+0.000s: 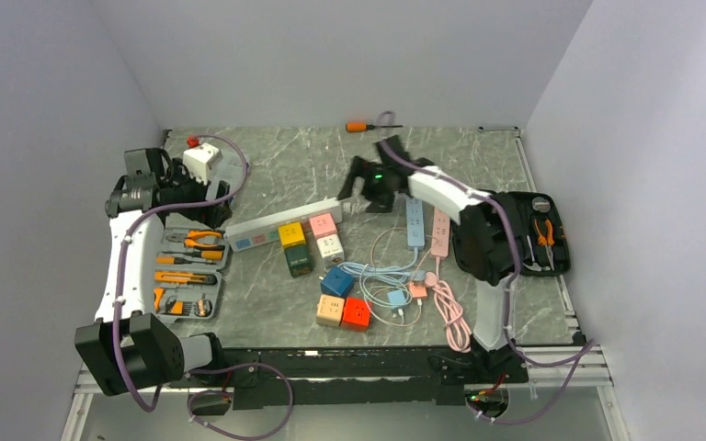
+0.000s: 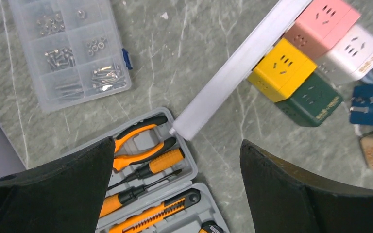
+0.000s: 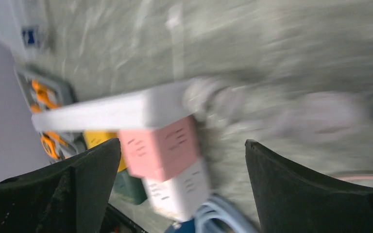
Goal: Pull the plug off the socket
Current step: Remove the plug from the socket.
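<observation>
At centre frame, the pink plug is judged still seated in the power strip; nothing is held by left hand or right hand, both spread wide.

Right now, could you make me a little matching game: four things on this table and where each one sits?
Things:
1 orange screwdriver
2 yellow cube
3 red cube
4 orange pliers

Places:
A against the long white strip
B in the grey tool case
C at the far edge of the table
D beside the tan cube

Pairs: 1-C; 2-A; 3-D; 4-B
</observation>
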`<state>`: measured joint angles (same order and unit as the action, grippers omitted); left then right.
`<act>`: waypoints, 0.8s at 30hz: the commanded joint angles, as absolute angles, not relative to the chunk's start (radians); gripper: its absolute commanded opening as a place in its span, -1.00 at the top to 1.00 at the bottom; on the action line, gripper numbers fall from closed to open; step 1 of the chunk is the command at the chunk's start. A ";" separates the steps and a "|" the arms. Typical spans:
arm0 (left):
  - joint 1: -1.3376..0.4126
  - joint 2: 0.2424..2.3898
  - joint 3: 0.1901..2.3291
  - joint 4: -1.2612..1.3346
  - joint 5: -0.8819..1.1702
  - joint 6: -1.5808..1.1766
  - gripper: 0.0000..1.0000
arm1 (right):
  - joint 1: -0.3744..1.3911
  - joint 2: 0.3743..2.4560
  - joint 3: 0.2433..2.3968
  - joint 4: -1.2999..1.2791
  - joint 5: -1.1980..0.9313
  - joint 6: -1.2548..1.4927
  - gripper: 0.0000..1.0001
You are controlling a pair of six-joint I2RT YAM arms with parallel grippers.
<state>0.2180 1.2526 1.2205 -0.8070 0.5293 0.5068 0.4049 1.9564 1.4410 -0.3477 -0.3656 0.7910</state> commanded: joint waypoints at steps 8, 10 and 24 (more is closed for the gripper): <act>0.133 1.309 1.034 -0.534 0.424 0.641 -0.99 | 0.772 1.815 1.657 -0.626 0.167 0.601 -0.99; 0.110 1.350 1.047 -0.530 0.416 0.649 -0.99 | 0.795 1.794 1.639 -0.622 0.217 0.594 -0.99; 0.077 1.514 1.060 -0.524 0.606 0.736 -0.99 | 0.886 1.608 1.485 -0.601 0.368 0.518 -0.88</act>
<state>0.0853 1.4876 1.0348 -0.5087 0.4999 0.6701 0.8837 1.7351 1.5253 -0.5983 0.3164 0.5488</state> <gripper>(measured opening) 0.994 0.945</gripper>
